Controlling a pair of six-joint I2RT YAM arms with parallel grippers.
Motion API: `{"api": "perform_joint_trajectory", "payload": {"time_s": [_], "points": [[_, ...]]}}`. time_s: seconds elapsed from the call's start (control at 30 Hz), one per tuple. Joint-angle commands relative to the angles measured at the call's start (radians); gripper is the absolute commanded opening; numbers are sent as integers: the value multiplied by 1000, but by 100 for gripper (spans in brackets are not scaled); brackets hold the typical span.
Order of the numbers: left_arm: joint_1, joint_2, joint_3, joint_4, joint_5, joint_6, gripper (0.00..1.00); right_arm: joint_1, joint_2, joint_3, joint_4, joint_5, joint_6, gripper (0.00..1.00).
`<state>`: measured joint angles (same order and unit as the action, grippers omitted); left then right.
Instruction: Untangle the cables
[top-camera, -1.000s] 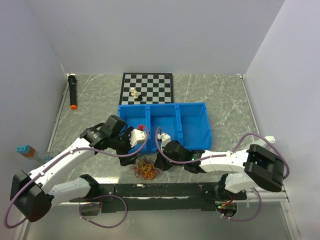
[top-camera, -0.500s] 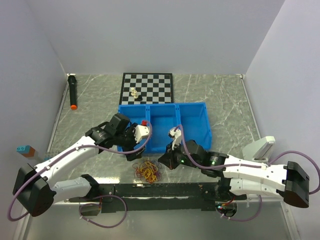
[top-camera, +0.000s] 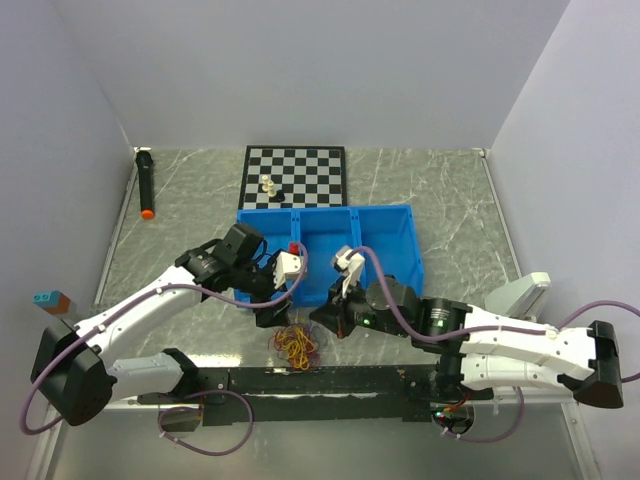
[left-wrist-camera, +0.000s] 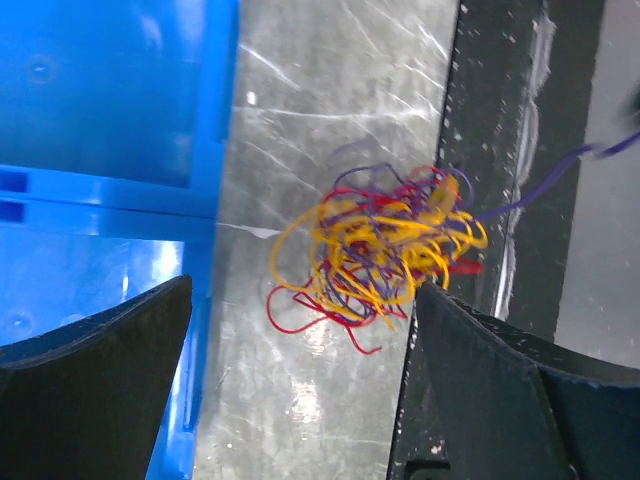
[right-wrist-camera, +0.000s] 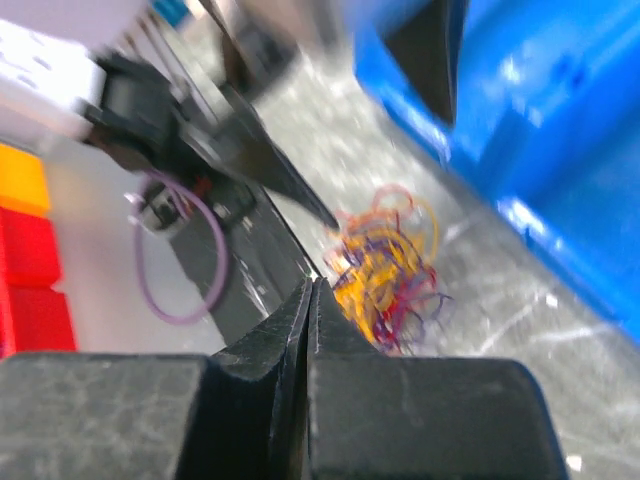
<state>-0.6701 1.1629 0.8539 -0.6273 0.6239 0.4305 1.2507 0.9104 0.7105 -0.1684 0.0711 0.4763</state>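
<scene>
Left fingers (left-wrist-camera: 95, 385), spread wide, moving closer over cables (left-wrist-camera: 385, 250). Right fingers (right-wrist-camera: 265, 335), pressed together, empty, re-aiming at bundle. Cables lying tangled on counter (left-wrist-camera: 320, 110), near blue bin (left-wrist-camera: 100, 90); untangling likely only starting.

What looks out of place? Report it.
The cables sit in one tangled clump at the near edge of the table, partly over the black rail; a purple strand runs off across it. Nothing else stands out.

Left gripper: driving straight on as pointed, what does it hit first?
Most likely the tangled bunch of thin red, yellow and purple cables, lying on the grey marbled table ahead of the left gripper, between its open jaws; depth is unclear.
</scene>
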Motion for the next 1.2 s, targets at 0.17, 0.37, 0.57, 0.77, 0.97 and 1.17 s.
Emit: {"api": "perform_joint_trajectory", "payload": {"time_s": [0.17,0.37,0.57,0.77,0.97,1.17], "points": [[-16,12,25,-54,85,116,87,12,-44,60,-52,30,-30,0],[-75,35,-33,-26,-48,148,79,13,-108,116,-124,136,-65,0],[-109,72,-91,12,-88,165,74,12,-151,115,-223,226,-58,0],[-124,106,-81,46,-87,154,75,10,-199,35,-226,245,-2,0],[-166,170,-58,49,-104,151,33,9,-219,10,-226,260,13,0],[-187,219,-32,41,-108,119,1,7,-228,26,-232,266,2,0]]}}
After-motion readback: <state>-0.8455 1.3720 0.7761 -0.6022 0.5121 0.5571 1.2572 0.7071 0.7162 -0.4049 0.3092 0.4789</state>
